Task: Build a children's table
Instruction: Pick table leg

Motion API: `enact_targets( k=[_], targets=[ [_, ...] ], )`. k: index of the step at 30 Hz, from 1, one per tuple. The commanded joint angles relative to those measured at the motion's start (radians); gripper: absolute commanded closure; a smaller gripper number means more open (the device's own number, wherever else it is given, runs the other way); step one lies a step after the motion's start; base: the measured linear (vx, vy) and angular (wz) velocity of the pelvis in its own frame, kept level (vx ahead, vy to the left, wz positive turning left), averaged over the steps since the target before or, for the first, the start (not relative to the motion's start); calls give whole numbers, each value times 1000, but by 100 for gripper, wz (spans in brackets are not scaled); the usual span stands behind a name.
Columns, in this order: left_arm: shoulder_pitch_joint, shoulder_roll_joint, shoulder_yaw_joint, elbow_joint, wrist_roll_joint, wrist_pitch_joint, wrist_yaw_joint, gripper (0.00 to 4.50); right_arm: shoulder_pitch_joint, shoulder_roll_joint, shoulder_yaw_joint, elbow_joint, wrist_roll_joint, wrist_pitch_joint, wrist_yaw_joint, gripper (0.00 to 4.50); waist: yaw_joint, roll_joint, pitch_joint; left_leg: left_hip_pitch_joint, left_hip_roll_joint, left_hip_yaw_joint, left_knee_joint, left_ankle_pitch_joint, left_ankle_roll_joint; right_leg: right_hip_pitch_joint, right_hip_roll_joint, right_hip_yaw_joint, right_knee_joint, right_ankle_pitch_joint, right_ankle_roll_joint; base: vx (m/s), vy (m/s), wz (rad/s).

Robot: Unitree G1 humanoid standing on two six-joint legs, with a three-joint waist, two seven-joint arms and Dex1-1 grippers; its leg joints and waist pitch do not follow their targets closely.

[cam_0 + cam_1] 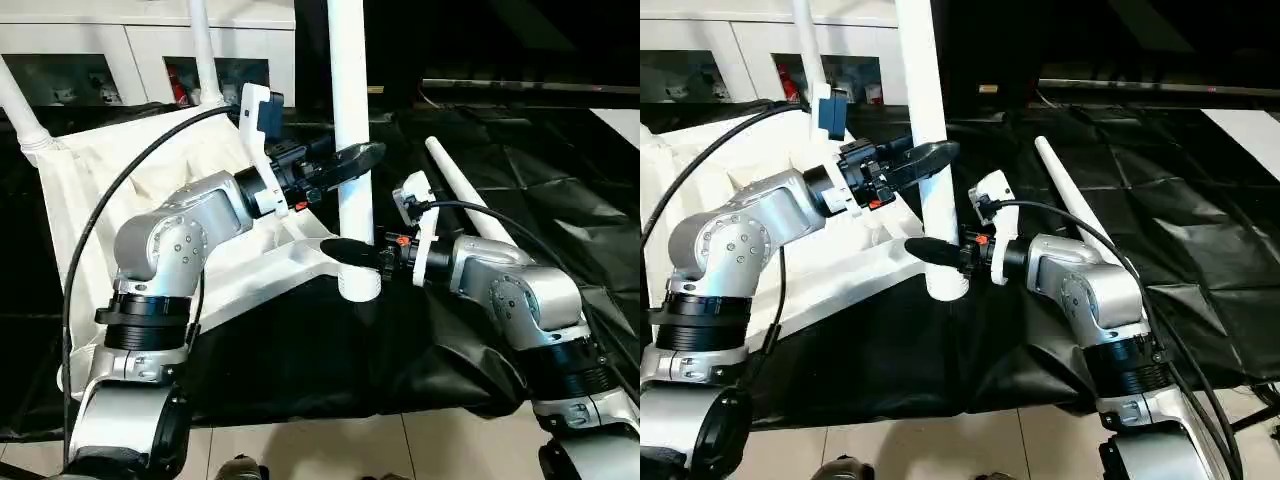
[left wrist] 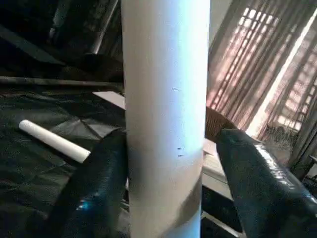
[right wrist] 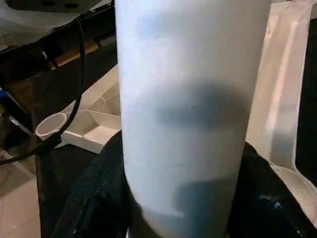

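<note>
An upright long white tapered tube leg [image 1: 352, 130] is held at the near corner of the white ribbed plastic table top [image 1: 150, 200] on the black-covered tabletop [image 1: 560, 180]; it is clasped high by the left end effector [image 1: 345, 165], low by the right end effector [image 1: 352, 252]. A second white leg [image 1: 465, 190] lies just beyond.

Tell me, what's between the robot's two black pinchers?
The upright white leg: the left gripper pinches it higher, the right gripper lower, near the corner socket. Head views show it.
</note>
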Motion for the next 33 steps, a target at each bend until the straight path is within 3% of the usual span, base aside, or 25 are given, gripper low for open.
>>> enact_targets(
  k=[1, 4, 5, 18, 20, 23, 25, 26, 33],
  targets=[
    [-24, -2, 8, 5, -3, 3, 10, 171, -11, -4, -3, 9, -7, -11, -3, 257, 1, -3, -88, 16, 28, -7, -64, -160, -6, 60, -62, 42, -72, -277, -151, 0, 0, 0],
    [-26, -2, 10, 8, -1, -2, 9, 177, -16, -5, 1, 14, -21, -31, -5, 257, 1, -4, -87, 15, 27, -6, -63, -156, -5, 60, -62, 42, -72, -275, -150, 0, 0, 0],
    [-26, -1, 10, 8, -1, -3, 9, 193, -16, -5, 1, 14, -21, -32, -6, 201, 1, -4, -87, 15, 27, -6, -63, -156, -4, 60, -62, 42, -73, -278, -149, 0, 0, 0],
    [-37, 22, -21, -3, 20, -12, -11, 281, -40, -31, 6, 23, -27, -46, 41, 94, 0, -5, -87, 16, 28, -6, -63, -156, -1, 60, -61, 42, -71, -272, -153, 0, 0, 0],
    [-53, 14, -11, -1, 15, -15, 1, 282, -45, -36, 0, 26, -28, -44, 39, 83, 0, -14, -88, 15, 28, -4, -62, -148, 2, 61, -62, 42, -71, -270, -153, 0, 0, 0],
    [-62, 14, -8, 0, 17, -20, 3, 283, -51, -31, -24, 30, -16, -41, 25, 75, 2, 0, -88, 17, 28, -6, -61, -147, 1, 60, -62, 42, -69, -268, -156, 0, 0, 0],
    [-60, 20, -18, 4, 25, -31, -11, 284, -49, -35, -14, 35, -34, -57, 24, 75, 1, -6, -87, 15, 26, -5, -62, -150, 1, 61, -62, 42, -72, -273, -154, 0, 0, 0],
    [-59, 20, -21, 7, 33, -43, -10, 284, -48, -37, -9, 37, -41, -64, 25, 75, 1, -1, -88, 15, 27, -6, -61, -150, -1, 61, -63, 42, -71, -271, -155, 0, 0, 0],
    [-70, 26, -28, 23, 46, -43, -6, 284, -45, -45, -7, 29, -42, -63, 31, 75, -1, -4, -89, 16, 27, -6, -61, -147, 4, 62, -61, 41, -69, -249, -167, 0, 0, 0]
  ],
)
